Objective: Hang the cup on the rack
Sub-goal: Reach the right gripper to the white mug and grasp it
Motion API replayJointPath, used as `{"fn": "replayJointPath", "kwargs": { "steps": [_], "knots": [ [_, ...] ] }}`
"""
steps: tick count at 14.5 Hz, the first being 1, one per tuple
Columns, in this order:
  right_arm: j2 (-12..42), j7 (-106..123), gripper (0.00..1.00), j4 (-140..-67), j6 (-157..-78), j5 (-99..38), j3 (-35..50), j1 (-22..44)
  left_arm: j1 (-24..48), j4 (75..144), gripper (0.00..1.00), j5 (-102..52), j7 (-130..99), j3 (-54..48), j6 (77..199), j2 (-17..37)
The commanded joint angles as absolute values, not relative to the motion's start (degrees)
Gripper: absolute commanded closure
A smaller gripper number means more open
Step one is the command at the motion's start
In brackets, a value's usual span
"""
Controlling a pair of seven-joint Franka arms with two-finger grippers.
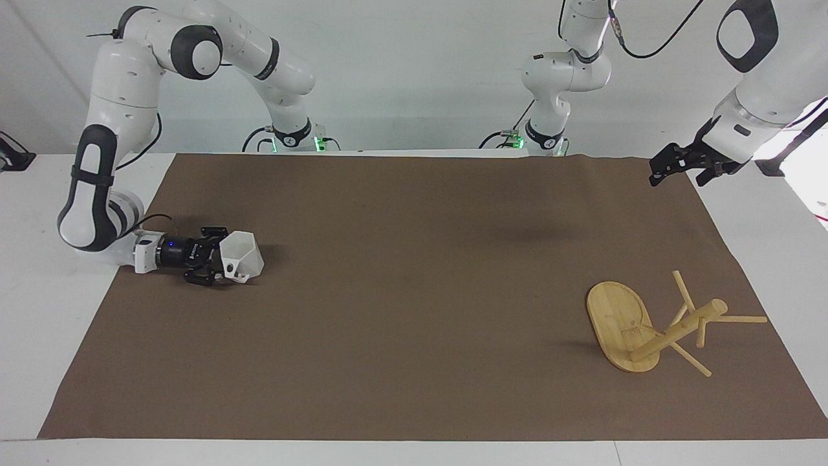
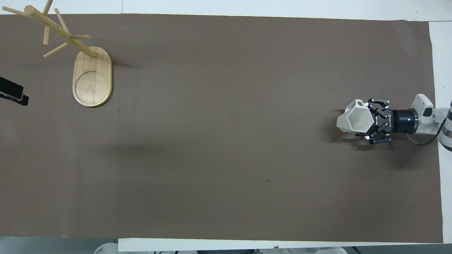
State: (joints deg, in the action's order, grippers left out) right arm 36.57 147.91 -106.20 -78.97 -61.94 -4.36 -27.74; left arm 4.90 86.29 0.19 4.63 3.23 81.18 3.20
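Observation:
The white faceted cup (image 1: 247, 257) (image 2: 354, 121) stands upright on the brown mat at the right arm's end of the table, its handle on the side away from the robots. My right gripper (image 1: 226, 262) (image 2: 369, 120) lies low and level against it, open, with a finger on either side of the cup. The bamboo rack (image 1: 616, 321) (image 2: 92, 78) stands on its oval base at the left arm's end, with nothing on its pegs. My left gripper (image 1: 671, 166) (image 2: 12, 95) waits open and empty, raised over the mat's edge at that end.
The brown mat (image 1: 414, 310) covers most of the white table. Both arm bases stand at the robots' edge, with cables beside them. Nothing else lies on the mat.

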Motion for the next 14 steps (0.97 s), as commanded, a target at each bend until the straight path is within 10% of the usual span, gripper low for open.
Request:
{"fn": "replayJointPath", "kwargs": {
  "steps": [1, 10, 14],
  "knots": [
    [35.07, 149.76, 0.0, -108.37, -79.98, -64.42, -4.48, -26.55, 4.48, 87.28, 0.0, 0.18, 4.22, 3.08, 80.77, 2.2],
    [34.63, 152.58, 0.01, -110.92, -80.33, -65.13, -4.4, -25.14, 4.57, 87.28, 0.0, 0.18, 4.22, 3.08, 80.77, 2.2],
    [34.63, 152.14, 0.51, -110.48, -80.68, -65.21, -4.22, -25.05, 4.66, 87.28, 0.0, 0.18, 4.13, 3.08, 80.77, 2.2]
  ]
}}
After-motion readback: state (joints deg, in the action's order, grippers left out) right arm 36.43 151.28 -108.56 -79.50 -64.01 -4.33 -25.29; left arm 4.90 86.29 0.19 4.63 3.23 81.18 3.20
